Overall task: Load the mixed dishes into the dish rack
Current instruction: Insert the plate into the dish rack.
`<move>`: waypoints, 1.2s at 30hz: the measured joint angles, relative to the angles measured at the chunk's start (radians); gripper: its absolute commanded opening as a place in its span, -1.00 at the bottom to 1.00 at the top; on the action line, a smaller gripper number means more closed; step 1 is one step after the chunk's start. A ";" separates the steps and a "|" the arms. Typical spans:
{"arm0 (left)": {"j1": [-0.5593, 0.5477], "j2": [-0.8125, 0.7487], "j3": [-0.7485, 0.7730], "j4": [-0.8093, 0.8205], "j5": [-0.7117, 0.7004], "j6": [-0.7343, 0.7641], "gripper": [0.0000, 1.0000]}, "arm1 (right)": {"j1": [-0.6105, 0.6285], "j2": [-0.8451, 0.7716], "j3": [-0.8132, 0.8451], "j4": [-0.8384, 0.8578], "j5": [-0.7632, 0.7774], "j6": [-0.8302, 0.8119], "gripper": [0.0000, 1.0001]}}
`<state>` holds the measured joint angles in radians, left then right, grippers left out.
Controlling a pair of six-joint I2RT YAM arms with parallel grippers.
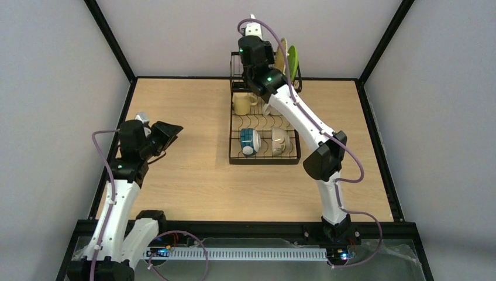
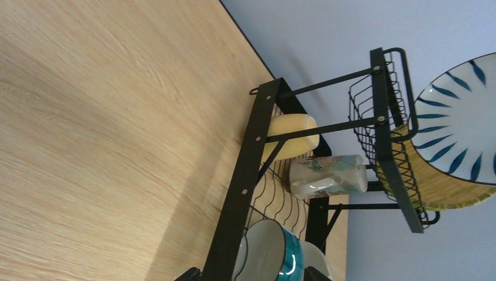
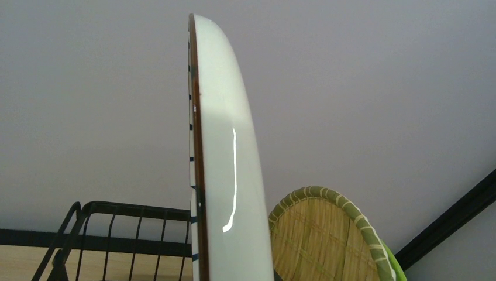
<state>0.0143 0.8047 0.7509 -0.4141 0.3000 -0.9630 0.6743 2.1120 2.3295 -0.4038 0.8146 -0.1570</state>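
The black wire dish rack stands at the back middle of the table. My right gripper is raised over its upright basket, shut on the blue-striped white plate, which stands edge-on in the right wrist view; its own fingers are hidden there. The same plate shows its face in the left wrist view. Behind it stand the tan woven-look plate and the lime green plate. On the slotted base lie the pale yellow mug, the blue bowl and a second bowl. My left gripper hangs open, empty, left of the rack.
A patterned white mug lies on its side on the rack's base, to the right of the yellow mug. Black frame rails border the wooden table, with grey walls close behind the rack.
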 measured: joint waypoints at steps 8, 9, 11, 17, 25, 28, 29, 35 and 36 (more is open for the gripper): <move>-0.003 0.034 0.000 -0.005 -0.013 0.022 0.98 | 0.000 0.023 0.001 0.039 0.050 -0.019 -1.00; -0.003 0.035 0.000 -0.006 -0.013 0.024 0.98 | -0.001 0.023 0.001 0.041 0.051 -0.018 -1.00; -0.003 0.036 0.000 -0.010 -0.013 0.029 0.98 | -0.006 0.023 0.003 0.042 0.053 -0.010 -1.00; -0.003 0.042 0.000 -0.020 -0.014 0.036 0.98 | -0.021 0.024 0.003 0.030 0.051 0.032 -1.00; -0.003 0.045 0.000 -0.028 -0.017 0.035 0.98 | -0.033 0.037 0.003 0.020 0.036 0.078 -1.00; -0.010 0.045 0.000 -0.029 -0.017 0.036 0.98 | -0.033 0.047 0.005 0.021 0.027 0.090 -1.00; -0.014 0.045 0.000 -0.029 -0.018 0.036 0.98 | -0.032 0.050 0.006 0.021 0.026 0.092 -1.00; -0.032 0.048 0.000 -0.029 -0.020 0.036 0.98 | -0.033 0.080 0.007 0.019 0.015 0.107 -1.00; -0.032 0.050 0.000 -0.029 -0.021 0.036 0.98 | -0.033 0.084 0.007 0.018 0.015 0.109 -1.00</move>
<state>-0.0177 0.8547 0.7506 -0.4427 0.2794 -0.9272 0.6415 2.1956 2.3367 -0.3862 0.8299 -0.0475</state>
